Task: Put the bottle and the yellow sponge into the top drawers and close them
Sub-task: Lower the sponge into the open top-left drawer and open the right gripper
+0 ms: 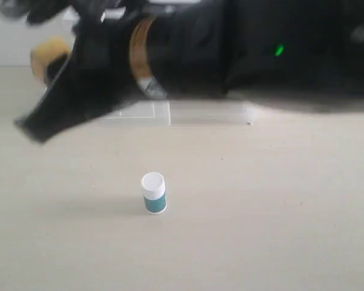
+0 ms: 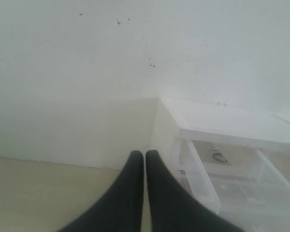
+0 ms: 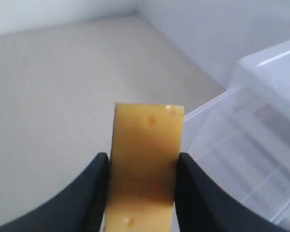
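The bottle point(image 1: 153, 193), white cap over a teal label, stands upright alone on the beige table. My right arm reaches across the top of the exterior view to the far left. Its gripper point(image 1: 56, 63) point(image 3: 142, 158) is shut on the yellow sponge point(image 1: 45, 51) point(image 3: 147, 145), held in the air beside an open translucent top drawer point(image 3: 232, 145). My left gripper point(image 2: 145, 153) is shut with nothing between its fingers. It hangs near the corner of the drawer unit point(image 2: 222, 118), where one top drawer point(image 2: 241, 188) is pulled out.
The drawer unit's clear base point(image 1: 170, 112) shows under the black arm at the back of the table. A white wall point(image 2: 87, 72) rises behind it. Bare tabletop point(image 1: 261, 212) surrounds the bottle.
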### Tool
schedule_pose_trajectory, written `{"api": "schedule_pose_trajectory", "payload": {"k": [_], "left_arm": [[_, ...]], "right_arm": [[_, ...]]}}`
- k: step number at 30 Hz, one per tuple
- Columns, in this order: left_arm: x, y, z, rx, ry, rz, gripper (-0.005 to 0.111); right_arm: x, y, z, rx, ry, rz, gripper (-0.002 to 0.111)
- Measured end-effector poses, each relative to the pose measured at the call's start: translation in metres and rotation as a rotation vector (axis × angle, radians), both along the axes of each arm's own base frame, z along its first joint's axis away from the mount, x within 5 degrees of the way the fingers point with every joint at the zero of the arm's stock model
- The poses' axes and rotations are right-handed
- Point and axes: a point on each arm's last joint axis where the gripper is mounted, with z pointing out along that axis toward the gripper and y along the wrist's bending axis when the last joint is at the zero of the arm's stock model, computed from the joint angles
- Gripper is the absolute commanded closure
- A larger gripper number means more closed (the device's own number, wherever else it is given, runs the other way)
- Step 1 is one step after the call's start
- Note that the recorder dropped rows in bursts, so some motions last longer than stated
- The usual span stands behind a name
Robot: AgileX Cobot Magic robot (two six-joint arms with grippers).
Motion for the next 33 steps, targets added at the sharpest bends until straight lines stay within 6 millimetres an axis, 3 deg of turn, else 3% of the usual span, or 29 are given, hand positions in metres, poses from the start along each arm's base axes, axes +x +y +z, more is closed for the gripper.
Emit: {"api": "schedule_pose_trajectory", "payload": {"k": [2,6,8,10,14,17,19,22,24,26,27,30,33], "left_arm": [[0.000,-0.001,0.001,0.001,-0.004,-0.005,0.103],[0.000,-0.002,0.001,0.002,-0.010,-0.017,0.103],[0.000,-0.002,0.001,0.002,-0.011,-0.019,0.103],[0.000,-0.002,0.001,0.003,-0.012,-0.022,0.103],[0.000,-0.002,0.001,0.003,-0.013,-0.024,0.103],[0.000,-0.002,0.001,0.003,-0.013,-0.024,0.103],[0.000,-0.002,0.001,0.003,-0.013,-0.024,0.103],[0.000,-0.002,0.001,0.003,-0.013,-0.024,0.103],[0.000,-0.002,0.001,0.003,-0.013,-0.024,0.103],[0.000,-0.002,0.001,0.003,-0.013,-0.024,0.103],[0.000,-0.002,0.001,0.003,-0.013,-0.024,0.103],[0.000,-0.002,0.001,0.003,-0.013,-0.024,0.103],[0.000,-0.002,0.002,0.003,-0.014,-0.026,0.103]], "right_arm": [[0.022,-0.005,0.008,0.053,-0.019,-0.033,0.109],[0.072,0.003,-0.015,0.049,0.024,-0.121,0.107],[0.093,0.010,-0.031,0.040,0.062,-0.163,0.099],[0.104,0.015,-0.040,0.033,0.081,-0.184,0.082],[0.114,0.025,-0.048,0.031,0.089,-0.185,0.034],[0.119,0.027,-0.060,0.014,0.104,-0.189,0.014],[0.123,0.026,-0.068,-0.008,0.117,-0.205,0.011],[0.123,0.024,-0.070,-0.028,0.122,-0.226,0.019],[0.120,0.019,-0.060,-0.044,0.117,-0.259,0.045],[0.111,0.012,-0.042,-0.071,0.093,-0.291,0.092],[0.102,0.009,-0.031,-0.096,0.073,-0.294,0.108],[0.066,0.008,-0.007,-0.125,0.058,-0.227,0.101],[0.029,0.019,-0.013,-0.180,0.038,-0.079,0.100]]}}
